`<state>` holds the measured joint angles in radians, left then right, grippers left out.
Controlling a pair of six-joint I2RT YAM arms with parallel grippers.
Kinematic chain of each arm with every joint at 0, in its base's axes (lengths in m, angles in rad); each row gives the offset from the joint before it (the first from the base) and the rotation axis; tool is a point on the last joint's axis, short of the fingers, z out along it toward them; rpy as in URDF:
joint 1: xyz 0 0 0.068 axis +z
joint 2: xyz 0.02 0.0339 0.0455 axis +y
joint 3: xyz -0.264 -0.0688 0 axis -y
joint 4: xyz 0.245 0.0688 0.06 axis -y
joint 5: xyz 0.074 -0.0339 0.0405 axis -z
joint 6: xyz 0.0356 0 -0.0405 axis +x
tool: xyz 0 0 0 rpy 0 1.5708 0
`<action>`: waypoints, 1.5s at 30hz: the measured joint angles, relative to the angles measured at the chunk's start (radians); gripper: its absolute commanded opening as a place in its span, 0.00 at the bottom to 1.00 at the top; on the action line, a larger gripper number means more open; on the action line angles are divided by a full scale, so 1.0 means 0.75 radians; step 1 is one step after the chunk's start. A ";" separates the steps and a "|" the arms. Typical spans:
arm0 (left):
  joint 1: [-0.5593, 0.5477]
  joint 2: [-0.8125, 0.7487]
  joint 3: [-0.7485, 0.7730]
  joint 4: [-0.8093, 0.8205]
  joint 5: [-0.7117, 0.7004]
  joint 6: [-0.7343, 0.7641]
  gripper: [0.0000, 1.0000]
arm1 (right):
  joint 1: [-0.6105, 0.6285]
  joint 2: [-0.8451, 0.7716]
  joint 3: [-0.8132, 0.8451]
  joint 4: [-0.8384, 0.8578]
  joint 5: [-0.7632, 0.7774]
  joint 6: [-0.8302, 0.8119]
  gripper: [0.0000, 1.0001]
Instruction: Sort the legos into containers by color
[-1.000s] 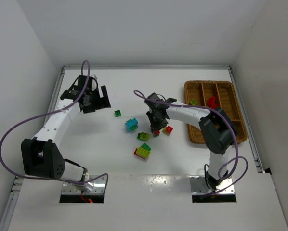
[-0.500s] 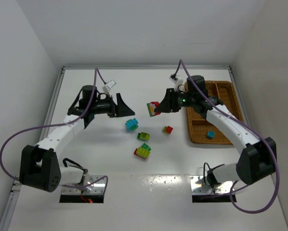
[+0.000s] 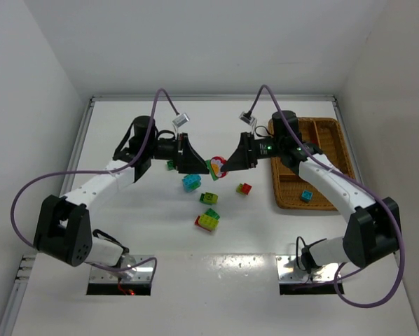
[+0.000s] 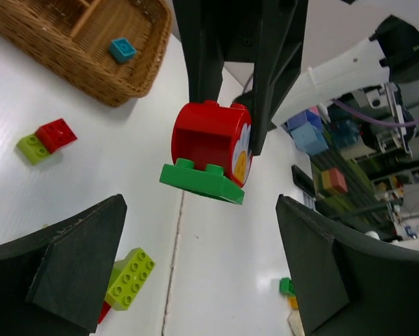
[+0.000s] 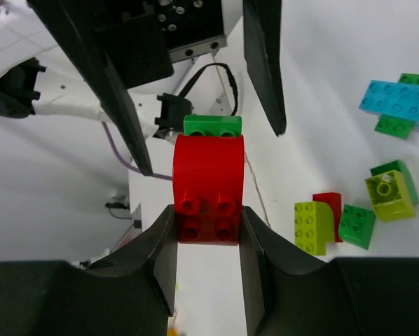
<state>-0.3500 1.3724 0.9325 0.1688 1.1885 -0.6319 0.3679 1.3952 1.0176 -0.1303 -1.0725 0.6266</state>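
Observation:
My right gripper is shut on a red lego that has a green plate stuck to its far end. It holds the stack in the air over the table's middle. My left gripper faces it from the left, open, fingers spread wide. The stack hangs just beyond their tips, untouched. The wicker tray of containers lies at the right with a cyan lego in one compartment.
On the table below lie loose legos: a cyan one, a green one, a red and yellow-green pair, a yellow-green, green and red stack, and a small green one.
My right gripper has risen from the table with the red and green stack. My left gripper has swung right from the far left and now faces the stack.

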 measured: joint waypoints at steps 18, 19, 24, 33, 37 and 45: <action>-0.058 0.051 0.052 -0.057 0.111 0.132 0.59 | 0.012 0.030 0.004 0.058 -0.098 0.044 0.14; -0.058 0.054 0.053 -0.062 0.111 0.134 0.55 | 0.014 0.031 0.004 0.058 -0.097 0.044 0.14; -0.057 0.082 0.074 -0.102 0.129 0.128 0.41 | 0.023 0.039 0.004 0.058 -0.089 0.027 0.14; -0.057 0.092 0.105 -0.164 0.120 0.131 0.00 | 0.021 0.039 0.024 0.011 -0.069 -0.033 0.14; -0.046 0.125 0.114 -0.184 0.080 0.127 0.00 | 0.011 0.023 0.061 -0.097 0.046 -0.120 0.14; 0.010 0.233 0.132 -0.224 0.012 0.126 0.00 | -0.166 -0.111 0.063 -0.239 0.350 -0.167 0.13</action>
<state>-0.3424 1.5475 1.0317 0.0006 1.1976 -0.5377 0.2432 1.3117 1.0649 -0.3092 -0.8097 0.5011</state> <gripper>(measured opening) 0.423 0.349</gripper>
